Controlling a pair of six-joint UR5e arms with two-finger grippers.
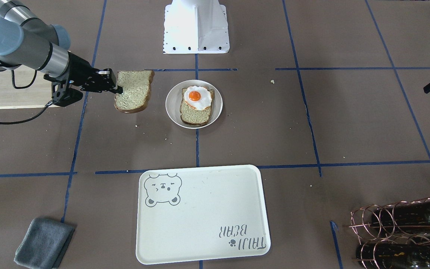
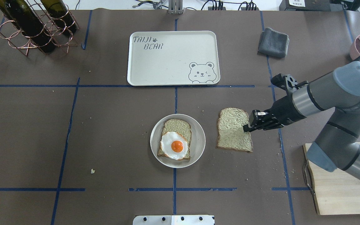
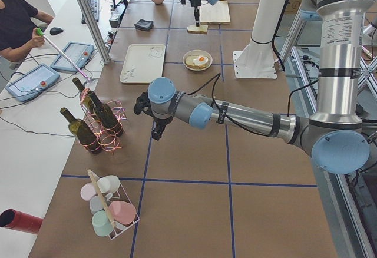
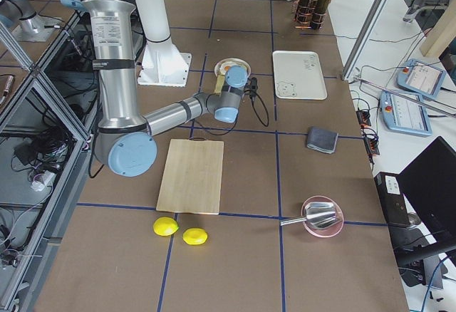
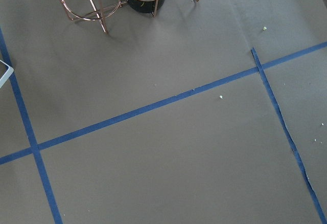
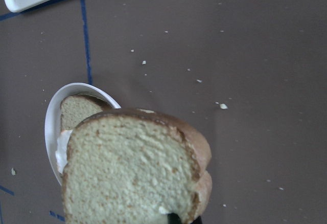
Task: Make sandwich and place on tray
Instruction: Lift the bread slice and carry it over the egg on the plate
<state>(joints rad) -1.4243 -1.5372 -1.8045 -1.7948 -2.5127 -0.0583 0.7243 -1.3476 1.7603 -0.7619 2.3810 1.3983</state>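
- I read "TAIJI BEAR" on the tray (image 2: 173, 59).
- My right end effector (image 2: 246, 127) pinches a bread slice (image 2: 231, 131) by its edge.
- For the left end effector (image 3: 156, 129), I cannot tell the opening.

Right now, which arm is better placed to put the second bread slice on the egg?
Right. The right gripper holds the bread slice close beside the plate with the egg; the left gripper hangs far off by the wine bottles.
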